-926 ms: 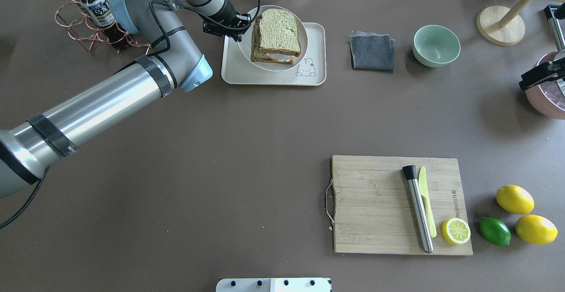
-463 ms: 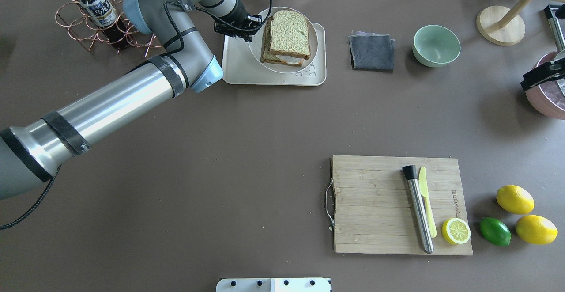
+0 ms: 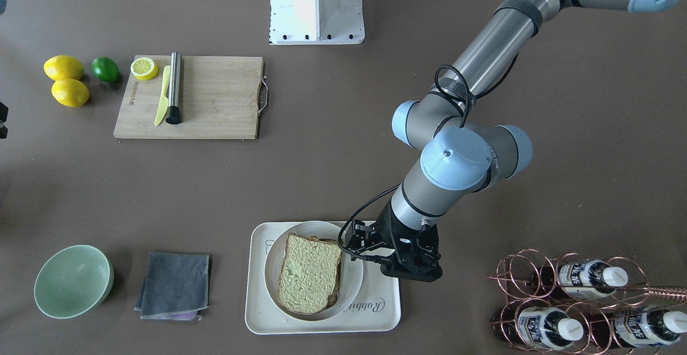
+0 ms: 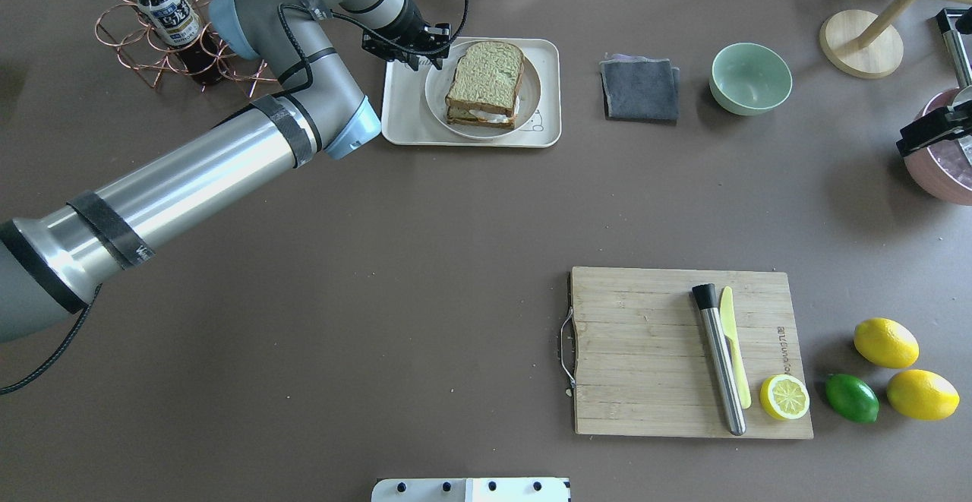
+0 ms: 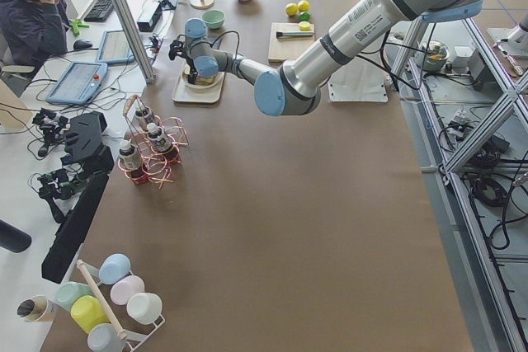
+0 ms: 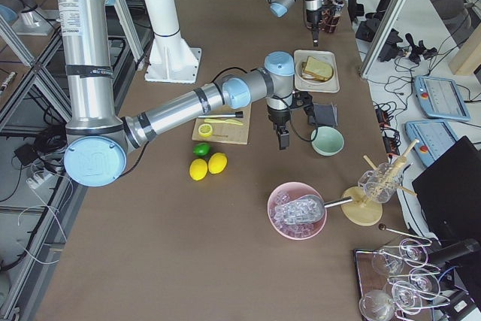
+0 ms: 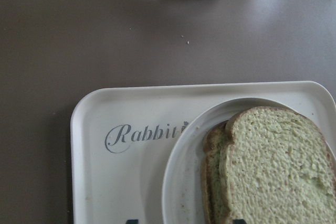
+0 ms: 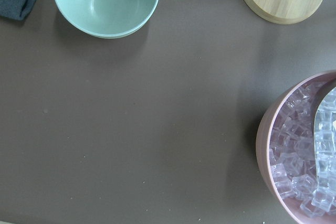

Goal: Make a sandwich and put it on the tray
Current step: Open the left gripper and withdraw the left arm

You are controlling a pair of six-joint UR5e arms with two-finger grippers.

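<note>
The sandwich (image 4: pixel 486 80) is two brown-crusted slices with white egg showing at the near edge. It lies on a round white plate (image 4: pixel 437 99), which rests on the cream tray (image 4: pixel 402 118) with the "Rabbit" script (image 7: pixel 142 136). My left gripper (image 4: pixel 423 58) is at the plate's back-left rim. In the left wrist view its two tips sit wide apart at the bottom edge, open, with the plate rim (image 7: pixel 181 182) between them. My right gripper (image 4: pixel 930 134) hangs over bare table near the green bowl. I cannot tell its state.
A grey cloth (image 4: pixel 640 89) and a green bowl (image 4: pixel 750 78) lie right of the tray. A copper bottle rack (image 4: pixel 163 23) stands to its left. The cutting board (image 4: pixel 645 350) carries a metal muddler, a yellow knife and a lemon half, with two lemons and a lime beside it.
The plate with the sandwich moved right over the tray and came down onto it. My left gripper opened. The right arm stayed put.
</note>
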